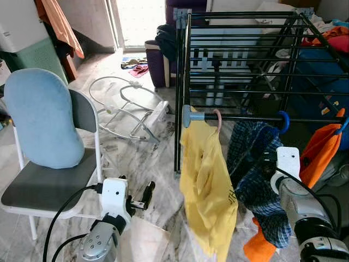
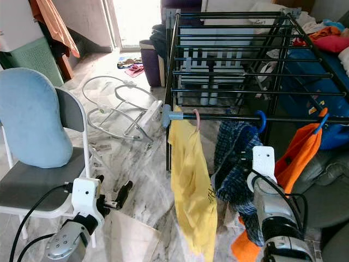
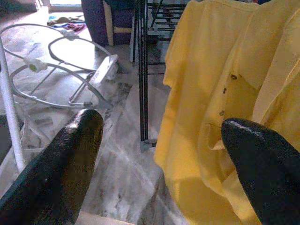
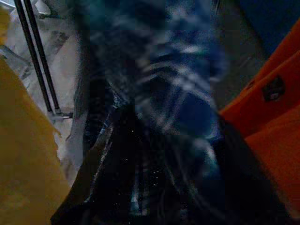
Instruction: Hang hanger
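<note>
A black drying rack (image 1: 240, 60) stands ahead, and its front rail (image 1: 245, 118) carries three garments. A yellow shirt (image 1: 210, 191) hangs from a pink hanger hook (image 1: 218, 117). Beside it a blue plaid shirt (image 1: 256, 180) hangs from a blue hanger hook (image 1: 283, 121), and an orange garment (image 1: 322, 147) hangs further right. My right gripper (image 1: 267, 159) is pressed into the plaid shirt just below the rail; the cloth (image 4: 178, 93) is blurred in the right wrist view. My left gripper (image 1: 143, 197) is low over the floor, open and holding nothing, left of the yellow shirt (image 3: 225, 84).
A folding chair (image 1: 49, 185) with a light blue cushion (image 1: 43, 117) stands close on my left. A white wire frame (image 1: 125, 106) lies on the marble floor beyond it. A purple seat (image 1: 158, 60) with clothes is behind the rack's left end. More laundry is piled at the right.
</note>
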Motion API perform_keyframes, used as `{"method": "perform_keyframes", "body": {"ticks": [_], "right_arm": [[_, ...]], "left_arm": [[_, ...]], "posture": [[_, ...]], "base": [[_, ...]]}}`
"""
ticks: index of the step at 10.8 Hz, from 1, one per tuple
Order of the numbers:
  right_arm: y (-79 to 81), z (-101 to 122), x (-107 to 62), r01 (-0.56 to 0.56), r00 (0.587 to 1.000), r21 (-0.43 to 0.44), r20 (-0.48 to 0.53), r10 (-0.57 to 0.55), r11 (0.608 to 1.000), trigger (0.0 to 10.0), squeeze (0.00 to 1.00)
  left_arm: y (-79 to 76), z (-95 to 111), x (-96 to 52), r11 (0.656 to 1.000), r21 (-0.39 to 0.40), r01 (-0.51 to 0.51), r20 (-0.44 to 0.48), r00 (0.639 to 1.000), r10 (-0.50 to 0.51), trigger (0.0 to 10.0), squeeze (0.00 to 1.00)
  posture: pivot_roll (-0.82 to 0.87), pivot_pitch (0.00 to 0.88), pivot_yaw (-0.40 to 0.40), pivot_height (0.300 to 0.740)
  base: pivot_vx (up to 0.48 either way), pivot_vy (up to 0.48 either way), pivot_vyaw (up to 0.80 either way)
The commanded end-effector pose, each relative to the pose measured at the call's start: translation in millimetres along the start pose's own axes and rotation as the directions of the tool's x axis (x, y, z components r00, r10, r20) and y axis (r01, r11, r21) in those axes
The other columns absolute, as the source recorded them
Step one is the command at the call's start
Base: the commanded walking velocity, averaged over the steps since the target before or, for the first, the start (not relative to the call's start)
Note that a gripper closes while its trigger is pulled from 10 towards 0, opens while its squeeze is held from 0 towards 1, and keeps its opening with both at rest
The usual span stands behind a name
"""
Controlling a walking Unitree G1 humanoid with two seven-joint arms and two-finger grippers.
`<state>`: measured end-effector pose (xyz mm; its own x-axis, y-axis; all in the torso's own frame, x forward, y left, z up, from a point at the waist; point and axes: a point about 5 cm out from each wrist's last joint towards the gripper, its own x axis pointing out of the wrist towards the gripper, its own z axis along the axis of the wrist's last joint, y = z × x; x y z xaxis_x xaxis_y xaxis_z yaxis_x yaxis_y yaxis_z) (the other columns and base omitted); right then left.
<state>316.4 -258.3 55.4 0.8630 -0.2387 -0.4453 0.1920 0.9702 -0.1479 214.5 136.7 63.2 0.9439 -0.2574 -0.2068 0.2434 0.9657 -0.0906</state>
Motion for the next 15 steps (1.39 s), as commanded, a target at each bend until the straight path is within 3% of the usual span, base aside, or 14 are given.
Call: {"method": "perform_keyframes", "body": {"ticks": [1, 8, 11, 13, 15], "right_arm": [[-0.3, 4, 1.3, -0.003, 1.000, 0.007, 0.010, 0.003, 1.000, 0.0, 0.00], [0.8, 7, -0.1, 0.004, 0.998, 0.009, 0.063, -0.004, 1.000, 0.0, 0.00], [-2.6, 26, -8.6, 0.022, 0.978, 0.011, 0.207, -0.024, 1.000, 0.0, 0.00], [1.2, 51, -23.7, 0.009, 0.923, -0.016, 0.385, -0.002, 1.000, 0.0, 0.00], [0.0, 41, -36.1, 0.017, 0.927, 0.007, 0.375, -0.019, 1.000, 0.0, 0.00]], "left_arm": [[0.3, 2, -1.1, 1.000, 0.010, 0.012, 0.003, 1.000, -0.012, 10.0, 0.00], [5.6, 3, 2.8, 0.997, 0.050, -0.053, 0.004, 0.999, 0.052, 10.0, 0.00], [4.9, 5, 6.0, 0.992, 0.049, -0.118, 0.037, 0.992, 0.117, 10.0, 0.00], [16.4, 13, 4.9, 0.982, 0.049, -0.183, 0.064, 0.982, 0.180, 10.0, 0.00], [17.0, 14, 5.0, 0.979, 0.070, -0.192, 0.075, 0.980, 0.186, 10.0, 0.00]], "posture": [[-0.07, 0.011, 0.025, 0.740], [-0.05, 0.000, 0.021, 0.740], [-0.08, 0.000, 0.003, 0.740], [-0.09, 0.015, 0.021, 0.740], [-0.09, 0.011, 0.026, 0.740]], "base": [[0.000, 0.000, 0.00], [0.000, 0.000, 0.00], [0.000, 0.000, 0.00], [0.000, 0.000, 0.00], [0.000, 0.000, 0.00]]}}
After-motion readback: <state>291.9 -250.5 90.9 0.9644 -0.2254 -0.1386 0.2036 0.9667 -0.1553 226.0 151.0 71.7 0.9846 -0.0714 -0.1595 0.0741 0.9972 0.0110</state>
